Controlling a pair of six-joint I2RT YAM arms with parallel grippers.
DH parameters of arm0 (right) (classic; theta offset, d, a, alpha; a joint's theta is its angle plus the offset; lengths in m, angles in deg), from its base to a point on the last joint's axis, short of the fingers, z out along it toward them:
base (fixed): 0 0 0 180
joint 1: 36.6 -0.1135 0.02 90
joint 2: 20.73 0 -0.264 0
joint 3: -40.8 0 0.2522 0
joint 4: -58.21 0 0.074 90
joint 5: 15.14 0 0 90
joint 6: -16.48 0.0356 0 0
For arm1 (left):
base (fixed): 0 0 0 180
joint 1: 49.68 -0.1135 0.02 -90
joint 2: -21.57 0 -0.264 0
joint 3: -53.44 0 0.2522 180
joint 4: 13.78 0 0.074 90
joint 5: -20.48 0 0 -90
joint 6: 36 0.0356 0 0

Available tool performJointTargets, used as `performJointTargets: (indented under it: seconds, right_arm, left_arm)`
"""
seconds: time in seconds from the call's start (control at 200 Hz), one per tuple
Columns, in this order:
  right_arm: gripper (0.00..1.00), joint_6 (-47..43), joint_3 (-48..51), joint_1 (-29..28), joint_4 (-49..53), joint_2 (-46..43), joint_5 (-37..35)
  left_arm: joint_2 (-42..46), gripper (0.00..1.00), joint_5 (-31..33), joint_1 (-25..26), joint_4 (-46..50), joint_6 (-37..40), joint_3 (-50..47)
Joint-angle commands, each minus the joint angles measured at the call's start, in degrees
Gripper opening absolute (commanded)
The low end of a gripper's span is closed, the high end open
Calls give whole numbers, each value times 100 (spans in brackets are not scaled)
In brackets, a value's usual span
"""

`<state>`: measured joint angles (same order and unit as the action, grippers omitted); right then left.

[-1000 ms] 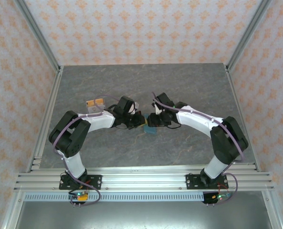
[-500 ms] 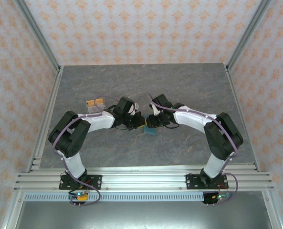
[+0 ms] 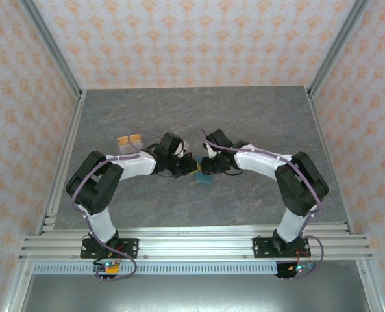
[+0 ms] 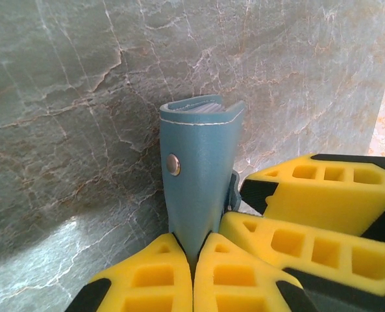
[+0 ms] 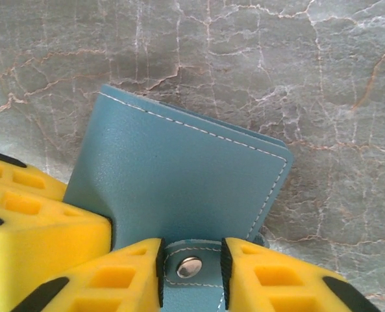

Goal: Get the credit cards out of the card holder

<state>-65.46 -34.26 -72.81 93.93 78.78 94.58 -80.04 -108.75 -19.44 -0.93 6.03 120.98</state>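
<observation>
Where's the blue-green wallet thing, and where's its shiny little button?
Teal leather card holder (image 5: 179,169): right wrist view, middle of its outer face.
Round silver snap button (image 5: 189,266): right wrist view, centre of the snap.

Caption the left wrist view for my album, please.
Yellow left jaws pinch one end of the teal card holder, marbled table behind.

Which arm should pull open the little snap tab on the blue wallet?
Right, probably. The right gripper has its fingers either side of the snap tab, while the left gripper is shut on the card holder, steadying it.
</observation>
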Motion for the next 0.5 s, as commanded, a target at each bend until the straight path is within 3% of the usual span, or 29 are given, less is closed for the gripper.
performJointTargets:
  seconds: [0.0, 0.265, 0.495]
  right_arm:
    - [25, 220, 21, 79, 545, 203, -1095]
    - [10, 971, 4, 70, 895, 149, -2088]
    - [11, 1512, 3, 65, 1052, -109, -2296]
  left_arm:
    - [435, 0, 35, -31, 150, 87, 56]
    - [494, 0, 245, -36, 378, 121, 40]
    - [444, 0, 301, -35, 397, 86, 1]
